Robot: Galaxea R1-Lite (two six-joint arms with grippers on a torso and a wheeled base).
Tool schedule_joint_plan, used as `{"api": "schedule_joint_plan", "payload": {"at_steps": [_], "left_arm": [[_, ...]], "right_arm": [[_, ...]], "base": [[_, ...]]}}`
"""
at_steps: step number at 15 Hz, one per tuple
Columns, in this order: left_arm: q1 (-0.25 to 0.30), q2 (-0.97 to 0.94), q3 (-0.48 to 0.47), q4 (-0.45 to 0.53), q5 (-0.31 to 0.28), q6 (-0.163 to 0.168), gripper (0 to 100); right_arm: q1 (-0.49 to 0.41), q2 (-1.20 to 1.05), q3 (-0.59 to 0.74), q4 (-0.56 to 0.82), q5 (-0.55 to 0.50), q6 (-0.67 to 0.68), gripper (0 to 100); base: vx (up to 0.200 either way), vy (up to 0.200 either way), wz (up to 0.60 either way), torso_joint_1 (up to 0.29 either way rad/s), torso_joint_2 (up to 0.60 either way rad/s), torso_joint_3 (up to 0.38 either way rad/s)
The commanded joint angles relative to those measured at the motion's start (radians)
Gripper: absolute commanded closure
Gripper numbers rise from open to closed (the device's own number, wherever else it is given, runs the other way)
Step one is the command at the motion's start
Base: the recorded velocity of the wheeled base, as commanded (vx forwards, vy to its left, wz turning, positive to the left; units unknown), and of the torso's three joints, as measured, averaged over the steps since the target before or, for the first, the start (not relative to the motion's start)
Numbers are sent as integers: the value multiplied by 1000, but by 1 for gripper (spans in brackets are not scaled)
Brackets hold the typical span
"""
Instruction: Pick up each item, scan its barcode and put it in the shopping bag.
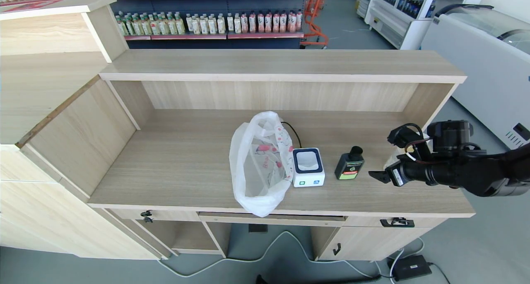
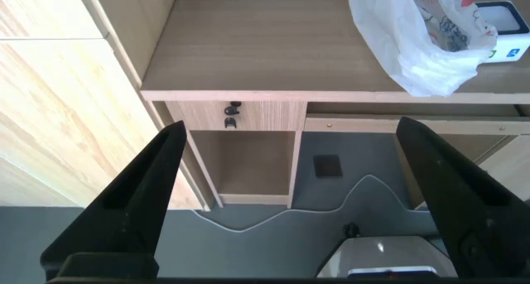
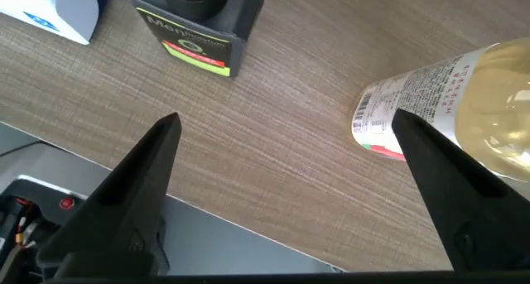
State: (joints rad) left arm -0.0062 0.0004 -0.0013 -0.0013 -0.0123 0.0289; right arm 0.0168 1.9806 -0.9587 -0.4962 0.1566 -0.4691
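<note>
Bag (image 1: 258,164) beside scanner (image 1: 308,167), dark bottle (image 1: 350,164) next, right gripper (image 3: 286,143) spread wide by clear bottle (image 3: 464,93), perhaps touching it, left gripper (image 2: 290,135) spread too.

Wooden counter (image 1: 165,164) before drink shelves (image 1: 207,25), freezers (image 1: 476,48) on grey floor (image 1: 476,251)

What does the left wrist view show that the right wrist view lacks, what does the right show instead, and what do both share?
Left wrist, not right: the shopping bag and the drawer front under the counter edge. Right wrist, not left: the dark bottle and the clear bottle of pale liquid. Both: the white scanner and the wooden counter.
</note>
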Motion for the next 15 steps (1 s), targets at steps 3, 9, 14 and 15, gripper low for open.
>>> {"api": "schedule_joint_plan", "payload": {"at_steps": [3,9,14,15], "left_arm": [[0,0,0,0,0,0,0],[0,0,0,0,0,0,0],[0,0,0,0,0,0,0],[0,0,0,0,0,0,0]], "right_arm": [[15,56,-12,-65,60,-3,0],[14,124,-66,-111,127,-98,0],[14,181,-124,-113,144,-132,0],[14,191,-141,-114,167,-132,0]], "base": [[0,0,0,0,0,0],[0,0,0,0,0,0],[0,0,0,0,0,0],[0,0,0,0,0,0]]}}
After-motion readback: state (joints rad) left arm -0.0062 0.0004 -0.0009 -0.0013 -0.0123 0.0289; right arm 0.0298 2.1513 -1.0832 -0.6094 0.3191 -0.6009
